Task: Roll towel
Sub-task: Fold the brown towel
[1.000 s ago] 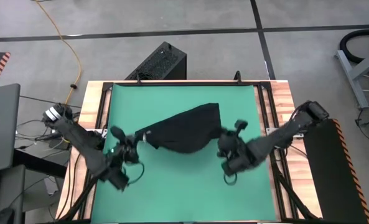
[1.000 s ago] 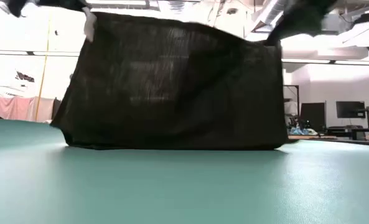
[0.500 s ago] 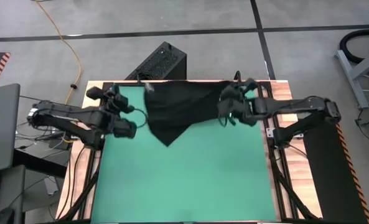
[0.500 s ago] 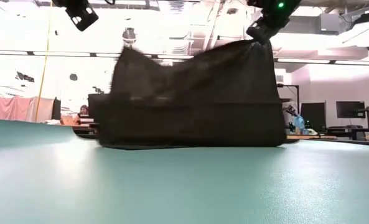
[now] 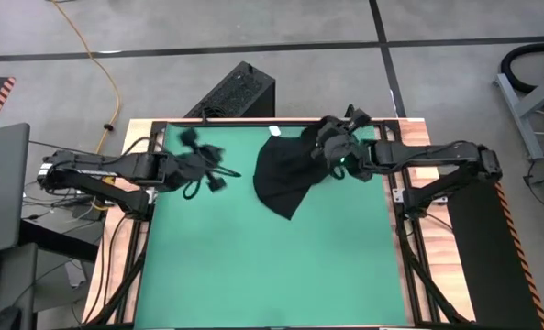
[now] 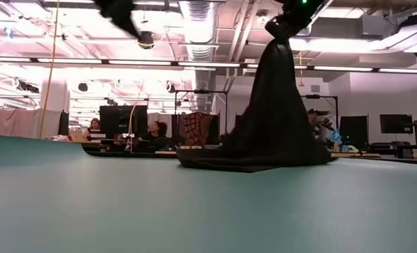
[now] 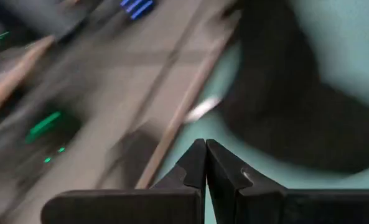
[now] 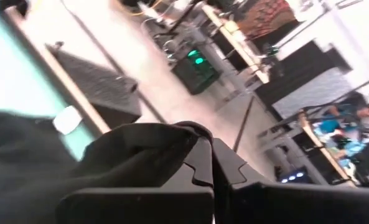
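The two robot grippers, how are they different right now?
The right gripper is pinching the black towel and holding its corner up high, while the left gripper holds nothing. The right gripper is near the far edge of the green mat, above the towel; the left gripper hangs over bare mat, apart from the towel. Both have their fingers shut.

We can read no text, brand, number or sign in any view. The small white tag (image 5: 273, 131) on the towel (image 5: 290, 170) shows no lettering we can make out, and the screens far behind the table are unreadable.
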Motion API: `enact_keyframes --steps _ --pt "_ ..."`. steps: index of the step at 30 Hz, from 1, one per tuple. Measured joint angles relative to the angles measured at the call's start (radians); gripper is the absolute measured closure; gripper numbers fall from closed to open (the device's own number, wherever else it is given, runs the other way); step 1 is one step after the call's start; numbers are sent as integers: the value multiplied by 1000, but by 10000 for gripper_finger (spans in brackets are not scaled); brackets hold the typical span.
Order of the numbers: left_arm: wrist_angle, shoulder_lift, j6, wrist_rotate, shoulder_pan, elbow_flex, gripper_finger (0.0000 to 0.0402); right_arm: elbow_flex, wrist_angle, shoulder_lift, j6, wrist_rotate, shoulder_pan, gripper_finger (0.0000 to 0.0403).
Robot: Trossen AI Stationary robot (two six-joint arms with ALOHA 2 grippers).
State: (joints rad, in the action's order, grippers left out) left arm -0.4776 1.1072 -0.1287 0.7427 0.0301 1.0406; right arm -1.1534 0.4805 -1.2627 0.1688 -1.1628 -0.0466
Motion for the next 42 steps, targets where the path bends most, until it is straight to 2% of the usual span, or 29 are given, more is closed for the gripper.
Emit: enact_keyframes --steps 2,4,6,10,12,16,19,24,26,30,32,36,39,42 --pt "216 6 -88 -170 -36 -60 401 0 87 -2 -96 22 33 398" --pt "356 9 -151 -241 -76 -118 397 1 181 -2 -213 56 75 398" --pt "448 27 -187 -298 -127 -178 388 1 275 -1 -349 88 129 398" --pt "550 90 -163 -575 -244 -277 355 1 396 -2 -526 168 266 398" --pt "617 142 -148 -667 -284 -315 335 15 396 -4 -570 228 349 398" --pt "730 260 -155 -721 -312 -330 299 47 394 -21 -654 351 510 398" --pt "850 342 -178 -733 -312 -329 281 77 396 -55 -775 424 615 398" --pt "1010 442 -275 -736 -323 -328 268 99 407 -160 -937 439 739 398" --pt "1022 483 -308 -770 -335 -288 268 99 401 -209 -962 443 767 398" --pt "989 571 -418 -901 -351 -180 267 99 397 -285 -993 488 790 398" --pt "905 611 -521 -900 -351 -111 267 99 392 -317 -1000 511 791 398" --pt "644 696 -757 -834 -362 57 267 99 391 -362 -1019 525 791 398" --pt "509 760 -912 -805 -393 144 267 98 383 -381 -1018 554 791 398" --pt "479 819 -1036 -799 -436 203 267 98 372 -382 -1018 565 791 398"
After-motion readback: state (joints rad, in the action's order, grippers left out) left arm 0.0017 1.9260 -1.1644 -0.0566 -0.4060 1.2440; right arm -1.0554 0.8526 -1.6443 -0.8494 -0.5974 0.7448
